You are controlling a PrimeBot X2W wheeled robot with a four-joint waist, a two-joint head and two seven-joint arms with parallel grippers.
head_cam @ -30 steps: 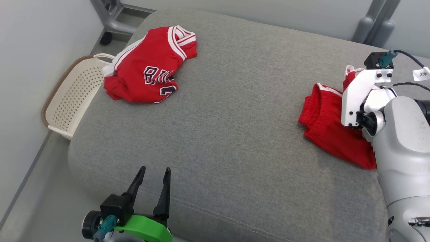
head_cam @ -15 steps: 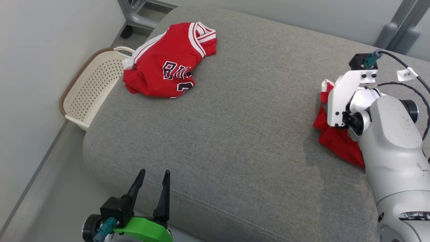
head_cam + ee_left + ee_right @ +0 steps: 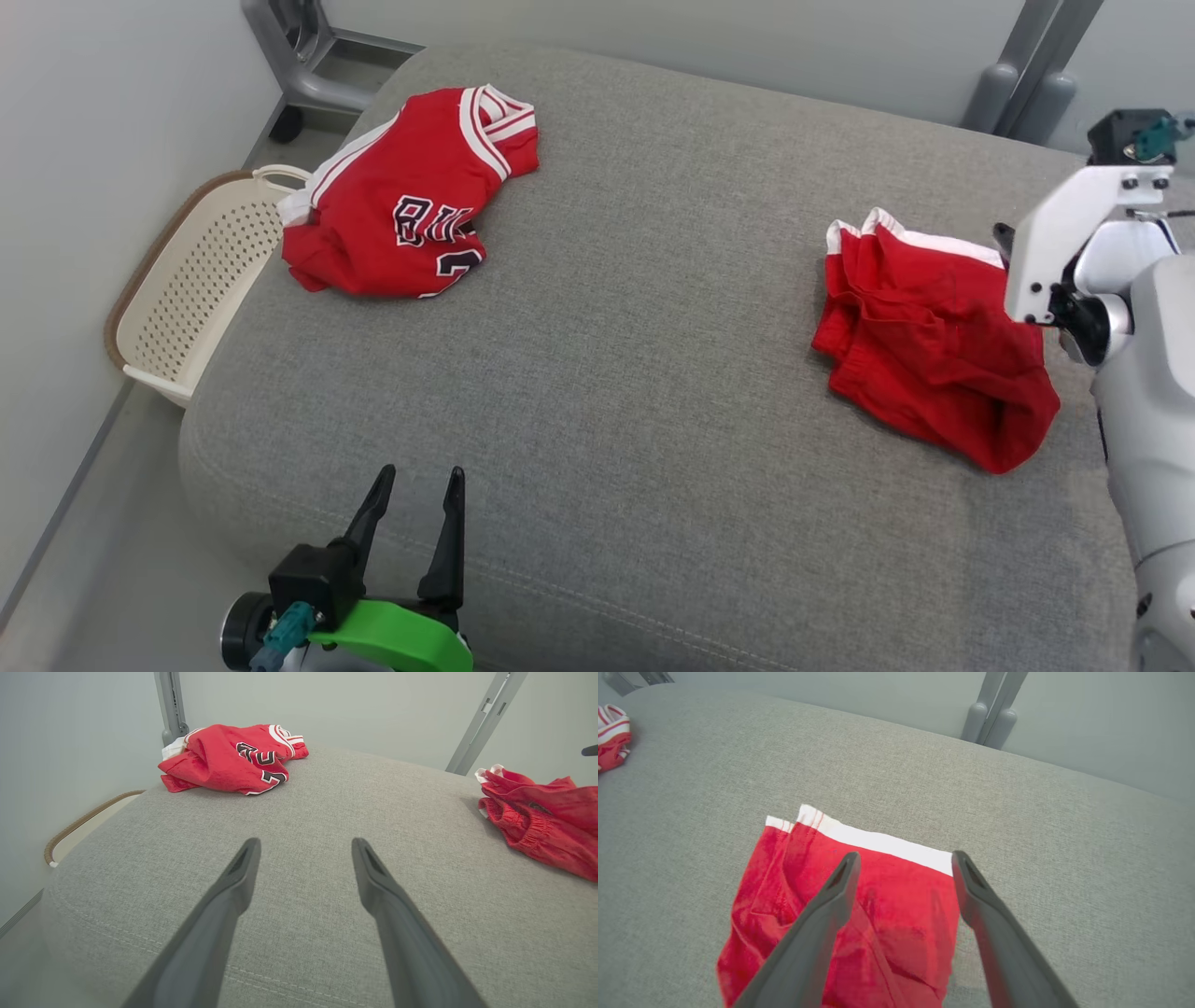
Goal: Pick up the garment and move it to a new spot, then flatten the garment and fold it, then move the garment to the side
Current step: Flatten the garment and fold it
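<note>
Shorts (image 3: 924, 345), long axis diag, white-trim end pointing far-left

In the head view the right arm (image 3: 1144, 392) covers the right edge of the red shorts (image 3: 920, 345), and folds in the red jersey (image 3: 401, 205) hide most of its lettering. The cushion (image 3: 653, 420) hides one side of the basket (image 3: 187, 280). In the right wrist view the fingers (image 3: 817, 933) and the bottom edge cut off the shorts' lower part.
</note>
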